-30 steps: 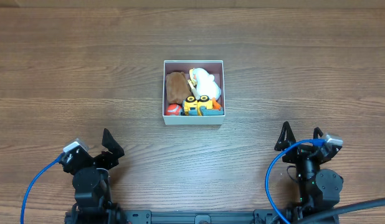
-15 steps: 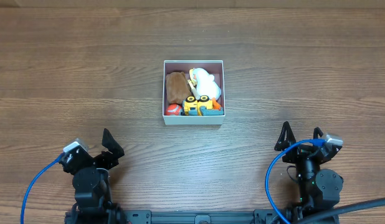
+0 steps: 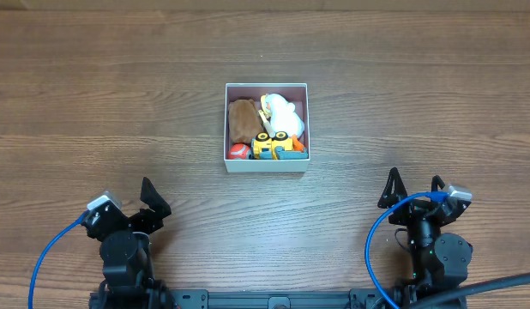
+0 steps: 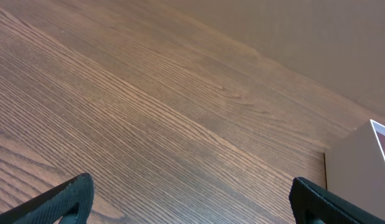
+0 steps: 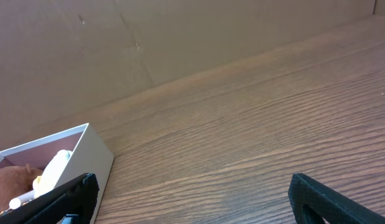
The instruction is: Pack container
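Toys crowd the container (image 3: 267, 164) in the overhead view; it sits near the middle of the wooden table (image 3: 119, 103), white walls square to the frame, its pink inside mostly covered. A brown plush toy (image 3: 243, 120) fills the left half, and a white plush toy (image 3: 283, 113) lies touching it on the right. Along the near wall a red ball (image 3: 238, 151) is tucked in the left corner with a yellow toy vehicle (image 3: 272, 146) just beside it. Both arms are at the near edge, well apart from the box. The left gripper (image 3: 128, 206) has its fingers spread wide with nothing between them; the right gripper (image 3: 413, 189) likewise stands parted and empty. A blue cable (image 3: 46, 257) loops off each arm.

Left wrist view: the left gripper (image 4: 192, 202) shows only two dark fingertips in the bottom corners, far apart, bare wood grain between them. A white corner of the container (image 4: 357, 168) enters at the right edge, well ahead of the fingers.

Right wrist view: the right gripper (image 5: 192, 199) also has its tips in the bottom corners, wide apart, holding nothing. The container (image 5: 96, 158) stands at the left, beyond the left tip, with the brown and white toys showing over its rim. A plain brown backdrop (image 5: 180, 37) rises behind the table
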